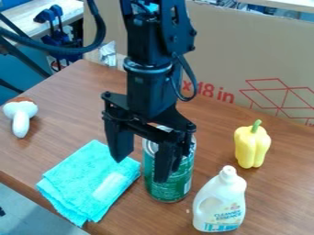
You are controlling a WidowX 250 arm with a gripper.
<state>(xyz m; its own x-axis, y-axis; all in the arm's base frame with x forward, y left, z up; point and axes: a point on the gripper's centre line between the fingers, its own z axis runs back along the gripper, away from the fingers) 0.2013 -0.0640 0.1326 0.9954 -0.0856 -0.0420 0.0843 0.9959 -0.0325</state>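
Black and angular, the claw (pixel 141 169) hangs over the middle of the table (pixel 279 197), its two fingers spread wide with nothing gripped between them. Nearest to it we see the green can (pixel 169 190), upright on the wood and partly hidden behind one finger; whether the two touch, we cannot tell. Just beside the can, on the view's left, lies the turquoise cloth (pixel 80 188), folded into an uneven stack (a paler patch marks its top). On the other side stands the white bottle (pixel 219 204), upright with its cap on, and behind that the yellow pepper (pixel 252 147), stem up. Well apart, near the view's left edge, we find the white mushroom-like toy (pixel 20 117), and a sheet of cardboard (pixel 245 50) stands behind everything. As for progress, we judge that no hold has been secured: the can rests unlifted, and we cannot tell how much remains.
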